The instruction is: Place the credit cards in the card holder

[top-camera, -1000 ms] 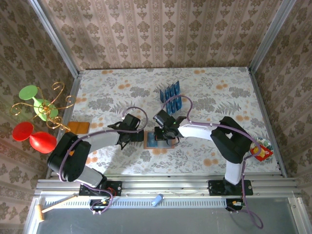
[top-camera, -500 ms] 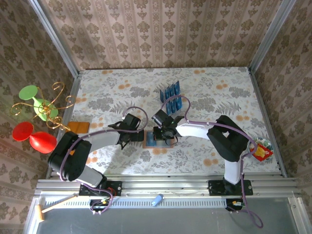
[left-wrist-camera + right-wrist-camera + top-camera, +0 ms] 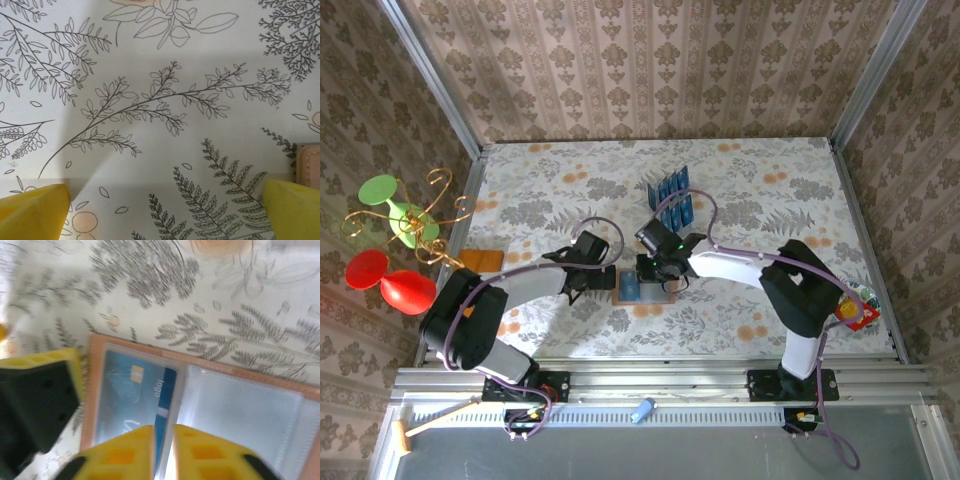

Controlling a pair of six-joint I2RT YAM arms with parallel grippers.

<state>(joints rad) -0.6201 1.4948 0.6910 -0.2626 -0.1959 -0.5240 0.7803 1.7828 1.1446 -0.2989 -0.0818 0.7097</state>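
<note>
The right claw (image 3: 163,432) hangs low over the open wallet (image 3: 245,415). Its two tips are parted by no more than a thin slit, and nothing shows between them. They sit just above the right edge of a blue card (image 3: 132,400), which lies flat inside the wallet's left clear pocket. By the look of it, the card is lodged in the pocket and not pinched. The clear pocket beside it is empty.

The left claw (image 3: 165,200) is spread wide and holds nothing. It hovers close over the table (image 3: 770,200), just beside the wallet's left edge.

From above, the wallet lies open on the near half of the table, between the two claws. Well behind it, a clear rack (image 3: 665,200) holds two rows of blue cards (image 3: 680,210) standing on edge.

So one card looks to be in place, and the rows in the rack are yet to go in. I judge the job to be at an early stage.
</note>
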